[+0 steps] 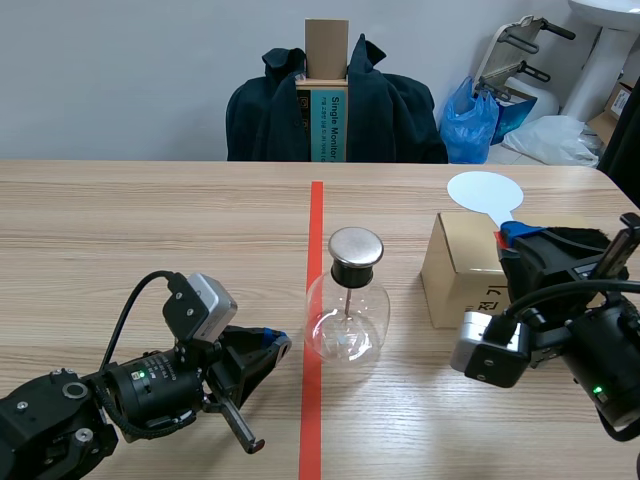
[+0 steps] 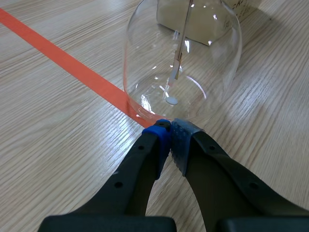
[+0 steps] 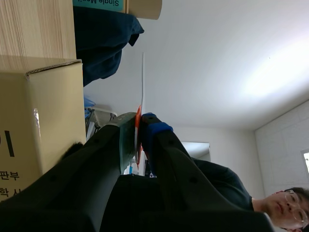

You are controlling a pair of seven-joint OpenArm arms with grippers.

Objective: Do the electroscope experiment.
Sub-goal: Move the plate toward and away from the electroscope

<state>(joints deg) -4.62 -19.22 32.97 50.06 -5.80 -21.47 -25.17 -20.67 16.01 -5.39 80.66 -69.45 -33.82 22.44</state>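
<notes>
Pressed together on nothing, the left hand (image 2: pixel 170 127) is held low over the wooden worktop (image 2: pixel 58 145), tips just beside the clear glass electroscope flask (image 2: pixel 193 58), likely to steady it. Beyond, a pale round flat paddle (image 1: pixel 485 190) is pinched by the right hand (image 3: pixel 137 127) and held raised, seemingly for bringing to the flask's cap.

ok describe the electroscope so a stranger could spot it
On the wooden table, find the orange-red tape line down the middle. The electroscope stands on its right edge, left of the cardboard box: the only clear glass flask, with a round silver cap and thin rod inside.
</notes>
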